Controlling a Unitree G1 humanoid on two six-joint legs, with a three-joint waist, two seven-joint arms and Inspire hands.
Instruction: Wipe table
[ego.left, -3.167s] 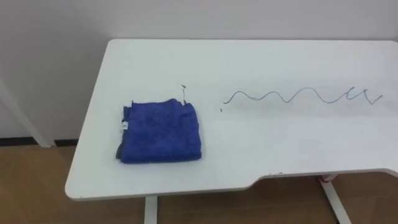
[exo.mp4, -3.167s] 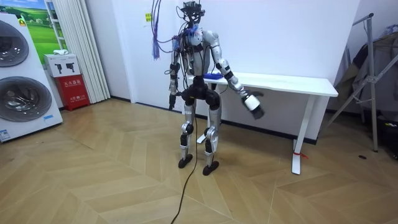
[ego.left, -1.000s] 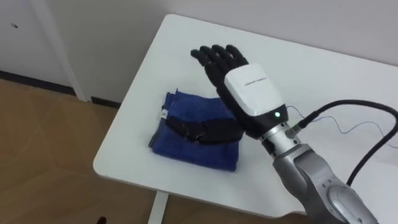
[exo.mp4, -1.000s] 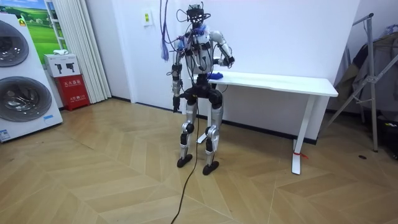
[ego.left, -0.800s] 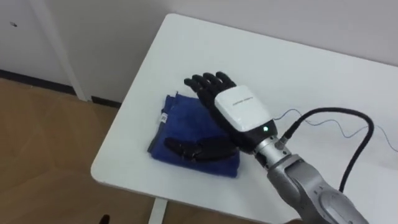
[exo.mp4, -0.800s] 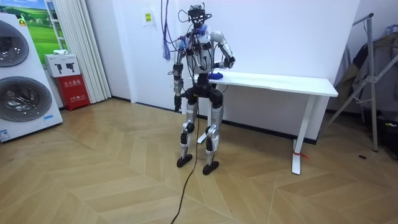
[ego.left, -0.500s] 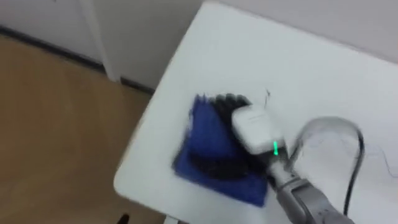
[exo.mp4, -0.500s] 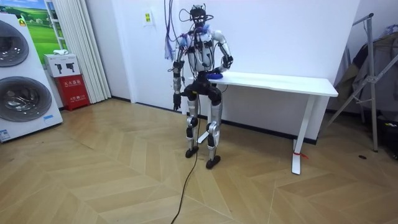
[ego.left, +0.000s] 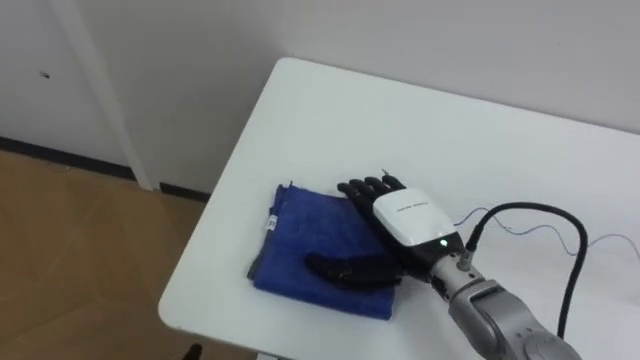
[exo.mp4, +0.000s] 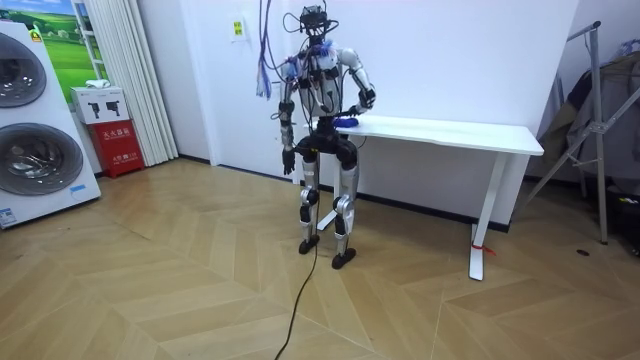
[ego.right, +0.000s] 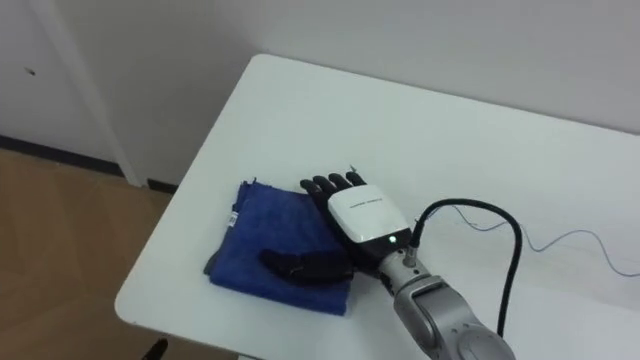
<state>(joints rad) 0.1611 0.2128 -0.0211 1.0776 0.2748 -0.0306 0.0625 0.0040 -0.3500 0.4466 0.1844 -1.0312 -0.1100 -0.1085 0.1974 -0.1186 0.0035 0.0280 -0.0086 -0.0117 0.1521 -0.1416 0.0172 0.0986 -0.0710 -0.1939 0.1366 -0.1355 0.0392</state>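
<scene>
The right hand (ego.left: 400, 225) lies flat, fingers spread, on the folded blue cloth (ego.left: 305, 250) near the front corner of the white surface (ego.left: 330, 110). With nothing pinched, a sweep toward the pen line (ego.left: 530, 231) may slide over the cloth or bunch its folds

Two front-loading washing machines (exo.mp4: 30, 120) stand stacked at the room view's left edge. Just beside them a red box (exo.mp4: 117, 147) stands on the floor with a white case (exo.mp4: 97, 102) on top, in front of long pale curtains (exo.mp4: 118, 70). The floor (exo.mp4: 160, 290) is light wood laid in a herringbone pattern. At the room view's right a metal stand (exo.mp4: 590, 130) has dark things hanging on it. A small yellow sign (exo.mp4: 240, 28) is fixed to the white wall (exo.mp4: 450, 50). In the left eye view a white upright bar (ego.left: 98, 90) runs up the wall above a dark skirting board (ego.left: 60, 158).
</scene>
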